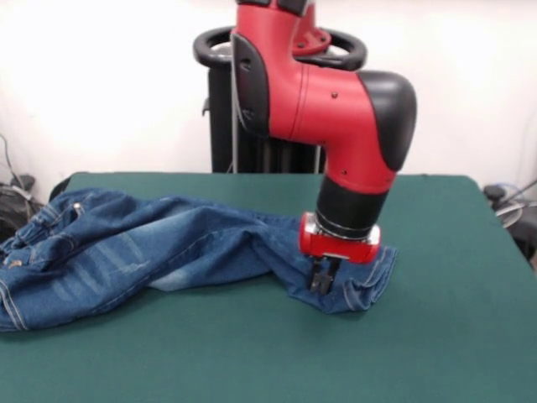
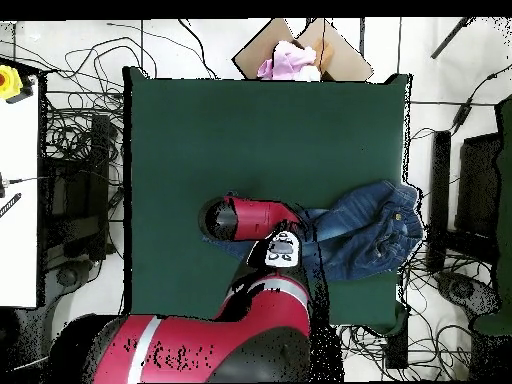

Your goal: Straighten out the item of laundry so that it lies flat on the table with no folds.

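Tool [image 1: 324, 277]: mine stood low on the jeans' [image 1: 143, 243] leg end; whether it was clamped, I could not tell.
Jeans: lay rumpled across the counter [image 1: 252, 353], waistband at its edge.

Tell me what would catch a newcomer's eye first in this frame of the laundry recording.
The red and black arm dominates the front view, coming down so its gripper meets the leg end of the jeans. The jeans lie rumpled across the green table, their waist reaching one side edge. In the overhead view, a cardboard box with pink cloth sits just beyond the table's top edge.
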Motion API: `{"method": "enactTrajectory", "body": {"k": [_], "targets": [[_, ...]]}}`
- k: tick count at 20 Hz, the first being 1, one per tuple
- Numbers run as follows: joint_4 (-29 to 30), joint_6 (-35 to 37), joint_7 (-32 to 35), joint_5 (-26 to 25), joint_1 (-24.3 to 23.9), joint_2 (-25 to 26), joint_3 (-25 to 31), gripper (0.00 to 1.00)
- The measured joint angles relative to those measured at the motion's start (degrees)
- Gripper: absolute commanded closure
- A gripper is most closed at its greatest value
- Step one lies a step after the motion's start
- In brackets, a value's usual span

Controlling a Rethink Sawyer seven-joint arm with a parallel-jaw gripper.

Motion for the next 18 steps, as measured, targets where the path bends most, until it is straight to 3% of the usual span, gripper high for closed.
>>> {"method": "enactTrajectory", "body": {"k": [10,18], "targets": [[-0.4,0.2,0.0,4.0,2.0,-1.5,0.0,1.0],[-4.8,-1.6,0.0,10.9,5.8,2.2,0.0,1.0]]}}
